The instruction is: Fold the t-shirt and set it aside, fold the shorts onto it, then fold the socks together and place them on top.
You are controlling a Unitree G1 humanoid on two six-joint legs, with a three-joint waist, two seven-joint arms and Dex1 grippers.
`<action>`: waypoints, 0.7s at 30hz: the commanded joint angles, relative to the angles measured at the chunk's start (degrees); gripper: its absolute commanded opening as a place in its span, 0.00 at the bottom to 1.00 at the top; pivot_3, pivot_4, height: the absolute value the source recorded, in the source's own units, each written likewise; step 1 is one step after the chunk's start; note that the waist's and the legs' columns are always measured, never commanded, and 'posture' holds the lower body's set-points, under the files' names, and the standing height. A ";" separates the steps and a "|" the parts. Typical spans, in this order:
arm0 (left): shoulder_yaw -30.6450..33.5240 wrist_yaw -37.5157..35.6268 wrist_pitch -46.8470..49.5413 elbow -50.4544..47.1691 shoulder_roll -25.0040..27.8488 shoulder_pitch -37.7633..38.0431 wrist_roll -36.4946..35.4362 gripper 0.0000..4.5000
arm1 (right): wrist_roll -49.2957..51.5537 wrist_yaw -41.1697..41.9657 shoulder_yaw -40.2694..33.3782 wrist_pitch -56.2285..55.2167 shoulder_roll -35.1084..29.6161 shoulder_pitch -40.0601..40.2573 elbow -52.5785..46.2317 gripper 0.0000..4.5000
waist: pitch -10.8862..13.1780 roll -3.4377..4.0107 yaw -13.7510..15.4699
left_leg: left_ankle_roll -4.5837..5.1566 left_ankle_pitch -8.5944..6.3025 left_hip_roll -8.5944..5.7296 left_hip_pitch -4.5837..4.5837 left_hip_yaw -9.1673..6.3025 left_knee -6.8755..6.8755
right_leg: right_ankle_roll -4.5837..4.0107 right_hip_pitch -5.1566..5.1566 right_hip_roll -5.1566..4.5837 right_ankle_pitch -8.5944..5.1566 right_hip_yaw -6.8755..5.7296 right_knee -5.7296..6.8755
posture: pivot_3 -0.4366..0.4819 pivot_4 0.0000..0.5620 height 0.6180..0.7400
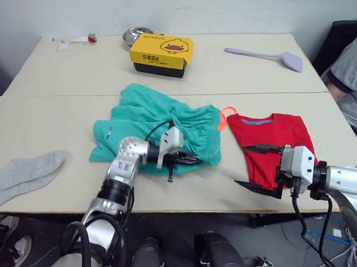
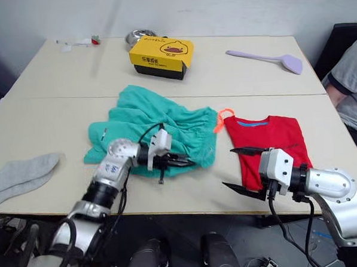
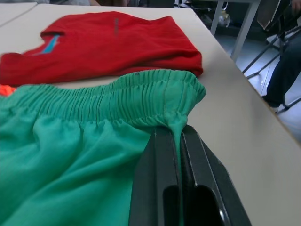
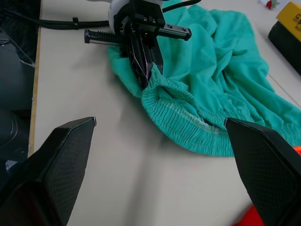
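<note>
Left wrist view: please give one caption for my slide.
Left fingers pinch the shorts waistband beside the folded t-shirt.

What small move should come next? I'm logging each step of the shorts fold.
Probably bring the open right gripper to the shorts' waistband and pinch it: the left gripper is already shut on the waistband's near corner, and the t-shirt lies folded beside it.

Even, soft indoor light; faint shadows; close black fingers (image 3: 160, 188) slightly blurred.

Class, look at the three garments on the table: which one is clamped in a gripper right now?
The teal shorts: the left gripper is shut on their waistband. The red t-shirt and grey socks lie free.
</note>
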 commanded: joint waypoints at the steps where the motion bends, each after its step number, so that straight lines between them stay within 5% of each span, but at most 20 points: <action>1: 1.37 4.55 2.81 -7.54 -1.01 0.83 -2.64 0.15 | -4.83 -3.61 1.26 0.14 -0.20 -1.34 -2.31 1.00 | 0.00 0.00 0.02 | 0.12 -0.01 -0.01 0.02 -0.02 0.00 | -0.01 0.04 -0.01 0.03 -0.01 -0.01 | 0.48 0.27 1.00; 7: 4.60 -0.43 7.87 -19.58 4.67 5.42 -12.21 0.58 | -8.07 -7.31 5.76 7.03 0.19 -4.80 -4.58 1.00 | -0.02 0.06 -0.32 | 0.06 0.09 0.04 0.05 0.03 -0.13 | -0.05 0.04 -0.02 0.20 -0.02 -0.13 | 0.48 0.27 1.00; 12: 8.36 -4.56 -0.22 -19.63 14.94 9.74 -11.19 0.95 | -11.95 -10.35 9.64 8.28 2.21 -9.13 -3.64 1.00 | -0.02 0.08 -0.18 | -0.30 0.25 0.05 0.04 -0.01 -0.21 | -0.16 0.00 -0.01 0.12 -0.09 -0.14 | 0.48 0.27 1.00; 21: 14.90 -1.92 -25.61 -4.32 31.58 16.26 -1.81 0.97 | -19.49 -7.65 19.98 0.17 4.15 -11.80 -0.76 1.00 | -0.01 0.11 -0.08 | 0.19 -0.11 0.02 0.00 0.03 -0.31 | -0.24 -0.02 -0.19 0.08 -0.12 -0.31 | 0.48 0.27 1.00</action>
